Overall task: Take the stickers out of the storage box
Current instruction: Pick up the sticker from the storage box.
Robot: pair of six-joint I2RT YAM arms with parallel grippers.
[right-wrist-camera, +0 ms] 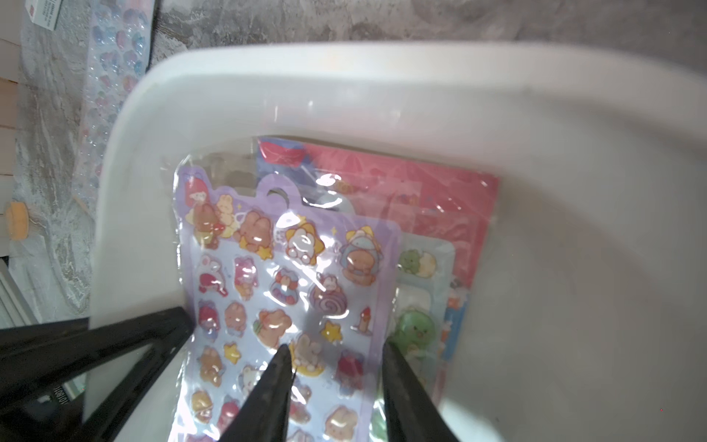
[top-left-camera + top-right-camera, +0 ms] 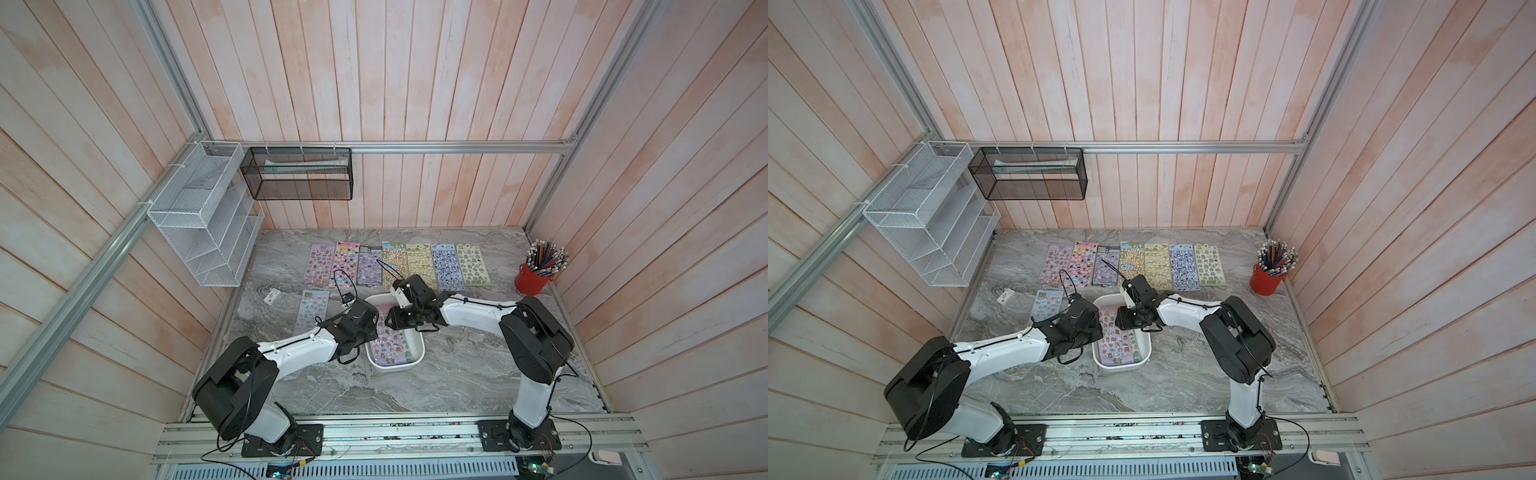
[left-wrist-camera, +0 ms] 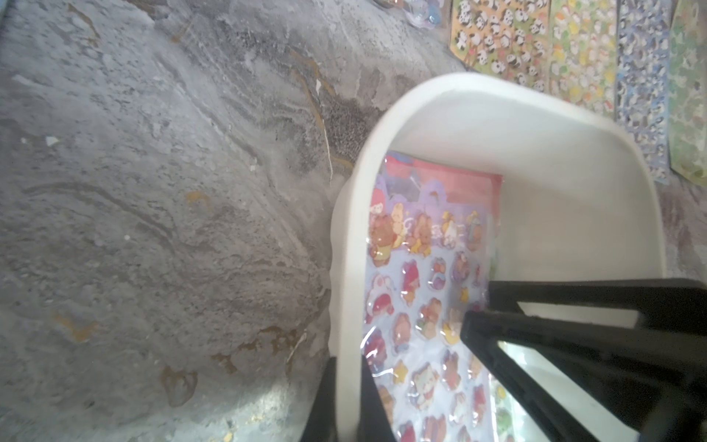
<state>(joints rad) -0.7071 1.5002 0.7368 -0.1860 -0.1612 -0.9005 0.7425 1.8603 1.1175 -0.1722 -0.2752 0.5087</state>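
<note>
Overhead, both top views show two arms over one grey marbled surface [image 2: 457, 382], walled in by pale wooden planks and an aluminium frame. One white storage box [image 2: 419, 351] sits mid-surface. Of the stickers [image 2: 399, 266], seven sheets lie in a row along the far edge. An eighth sheet [image 2: 314, 305] lies alone nearer the left edge, and more lie in the box. One red pot of pencils [image 2: 534, 278] stands at the far right corner. One white wire rack [image 2: 199, 220] and one black mesh basket [image 2: 297, 174] hang on the frame. The left gripper [image 2: 372, 331] is at the box's left wall, and the right gripper [image 2: 390, 322] reaches down inside the box.

From the left wrist, the left gripper [image 3: 346, 409] is clamped tight on the box wall, one finger outside and one inside. A purple sheet [image 3: 421, 287] tops the pile, with a red sheet [image 3: 470, 183] under it.

From the right wrist, three sheets can be counted in the box: purple sheet [image 1: 287, 275], red sheet [image 1: 440, 191] and green sheet [image 1: 421, 268]. The right gripper [image 1: 334, 346] has its jaws partly apart and is not closed on anything. One tip rests on the purple sheet, and the other is just past that sheet's edge, over the green sheet.
</note>
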